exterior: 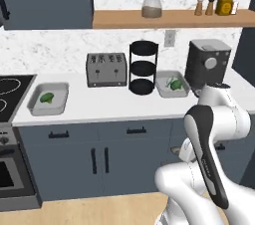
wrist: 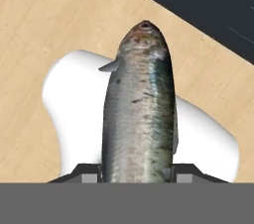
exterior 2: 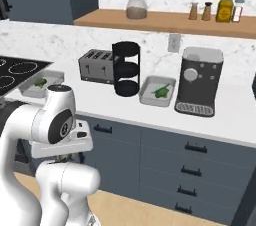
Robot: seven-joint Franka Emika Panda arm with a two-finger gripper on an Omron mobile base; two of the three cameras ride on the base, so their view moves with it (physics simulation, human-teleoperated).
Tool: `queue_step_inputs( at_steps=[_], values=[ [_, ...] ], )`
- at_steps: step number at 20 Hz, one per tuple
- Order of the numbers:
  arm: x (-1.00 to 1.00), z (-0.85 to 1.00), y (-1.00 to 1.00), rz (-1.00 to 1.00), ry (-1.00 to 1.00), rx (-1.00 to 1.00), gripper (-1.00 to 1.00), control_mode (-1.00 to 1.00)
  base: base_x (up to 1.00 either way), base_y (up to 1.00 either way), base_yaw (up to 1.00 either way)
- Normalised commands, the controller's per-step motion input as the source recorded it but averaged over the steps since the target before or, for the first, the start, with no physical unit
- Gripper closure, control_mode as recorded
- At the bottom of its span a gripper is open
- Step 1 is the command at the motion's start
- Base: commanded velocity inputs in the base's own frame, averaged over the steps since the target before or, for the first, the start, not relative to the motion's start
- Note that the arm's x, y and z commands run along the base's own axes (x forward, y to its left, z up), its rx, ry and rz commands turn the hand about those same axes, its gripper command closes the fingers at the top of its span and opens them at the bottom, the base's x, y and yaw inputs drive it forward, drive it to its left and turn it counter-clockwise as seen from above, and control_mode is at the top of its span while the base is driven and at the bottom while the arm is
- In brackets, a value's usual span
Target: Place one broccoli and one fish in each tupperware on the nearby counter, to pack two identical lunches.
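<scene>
A silvery fish (wrist: 141, 109) stands lengthwise between my gripper (wrist: 139, 174) fingers in the hand view, and the gripper is shut on it, low over the wooden floor. Two tupperware trays sit on the white counter (exterior: 99, 103). The left tupperware (exterior: 35, 104) (exterior 2: 30, 88) holds a green broccoli (exterior: 47, 97) (exterior 2: 41, 82). The right tupperware (exterior: 163, 89) (exterior 2: 146, 96) also holds a broccoli (exterior: 175, 84) (exterior 2: 161, 91). My arm is folded low in front of the cabinets, well away from both trays.
Between the trays stand a toaster (exterior: 106, 69) and a black three-tier rack (exterior: 143, 67). A coffee machine (exterior: 208, 62) is right of the right tray. The black stovetop (exterior: 10, 94) borders the left tray. A shelf (exterior: 169, 18) with jars hangs above.
</scene>
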Motion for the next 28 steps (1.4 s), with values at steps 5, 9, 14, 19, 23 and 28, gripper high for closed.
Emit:
queue_step_inputs(
  at_steps=[5, 9, 14, 19, 23, 28],
  values=[
    [0.00, 0.00, 0.00, 0.00, 0.00, 0.00, 1.00, 1.00, 0.36, 1.00, 0.01],
    [0.00, 0.00, 0.00, 0.00, 0.00, 0.00, 1.00, 1.00, 0.59, 0.97, 0.00],
    [0.00, 0.00, 0.00, 0.00, 0.00, 0.00, 1.00, 1.00, 0.59, 0.56, -0.05],
    [0.00, 0.00, 0.00, 0.00, 0.00, 0.00, 1.00, 1.00, 0.51, 0.25, -0.15],
    [0.00, 0.00, 0.00, 0.00, 0.00, 0.00, 1.00, 1.00, 0.71, 0.24, -0.13],
    [0.00, 0.00, 0.00, 0.00, 0.00, 0.00, 1.00, 1.00, 0.69, 0.62, -0.09]
  ],
)
